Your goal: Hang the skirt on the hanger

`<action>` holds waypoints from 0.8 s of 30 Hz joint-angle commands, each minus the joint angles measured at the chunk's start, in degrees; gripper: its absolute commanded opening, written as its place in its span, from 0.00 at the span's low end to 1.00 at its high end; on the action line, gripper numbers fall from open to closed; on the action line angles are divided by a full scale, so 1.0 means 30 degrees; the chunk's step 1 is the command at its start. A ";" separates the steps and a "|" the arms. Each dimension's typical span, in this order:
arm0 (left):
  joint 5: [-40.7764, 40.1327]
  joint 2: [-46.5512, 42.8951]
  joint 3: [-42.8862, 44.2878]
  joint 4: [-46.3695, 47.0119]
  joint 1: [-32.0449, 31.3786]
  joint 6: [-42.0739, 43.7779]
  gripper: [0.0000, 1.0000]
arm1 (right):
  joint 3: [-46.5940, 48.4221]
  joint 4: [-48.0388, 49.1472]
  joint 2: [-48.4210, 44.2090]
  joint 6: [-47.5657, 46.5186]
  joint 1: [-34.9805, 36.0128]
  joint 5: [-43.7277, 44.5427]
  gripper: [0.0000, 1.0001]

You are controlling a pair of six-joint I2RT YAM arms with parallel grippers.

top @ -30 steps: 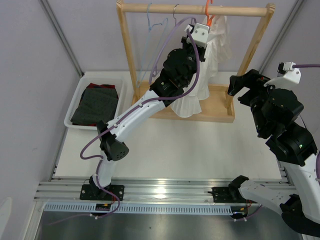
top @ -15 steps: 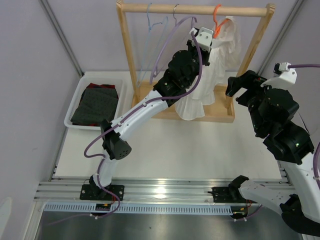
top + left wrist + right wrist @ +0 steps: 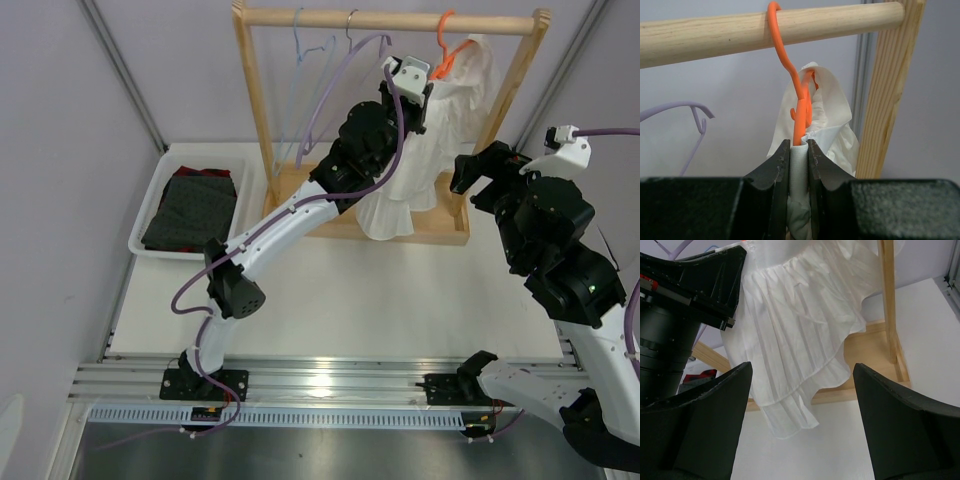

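The white tiered skirt (image 3: 415,175) hangs on the orange hanger (image 3: 447,45), whose hook sits over the wooden rail (image 3: 390,18) near its right end. My left gripper (image 3: 424,95) is raised to the hanger's neck. In the left wrist view it (image 3: 798,150) is shut on the skirt's waistband (image 3: 799,165), with the orange hanger (image 3: 799,117) rising out between the jaws. My right gripper (image 3: 478,172) is wide open and empty, to the right of the skirt. In the right wrist view it (image 3: 802,367) faces the skirt's hem (image 3: 790,365) without touching it.
The wooden rack's base (image 3: 440,215) and right post (image 3: 515,80) stand close to the skirt. A lilac hanger (image 3: 690,107) and a pale blue hanger (image 3: 300,40) hang further left on the rail. A white tray (image 3: 160,185) at the left holds a dark dotted garment (image 3: 195,205).
My left gripper has carried the hanger and skirt to the right along the rail. The right arm has shifted slightly left.
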 commanded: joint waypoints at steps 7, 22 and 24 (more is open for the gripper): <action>0.1122 -0.0247 0.1030 0.1638 -0.0404 -0.0709 0.16 | 0.0257 0.0259 0.0027 -0.0001 -0.0087 0.0158 0.88; 0.2351 -0.3499 -0.1779 0.2575 -0.0404 -0.0210 0.55 | 0.0287 -0.0063 0.0085 0.0351 -0.0087 0.0390 0.87; 0.2556 -0.4141 -0.2337 0.2722 -0.0404 -0.0239 0.59 | 0.0316 -0.0181 0.0056 0.0409 -0.0117 0.0508 0.88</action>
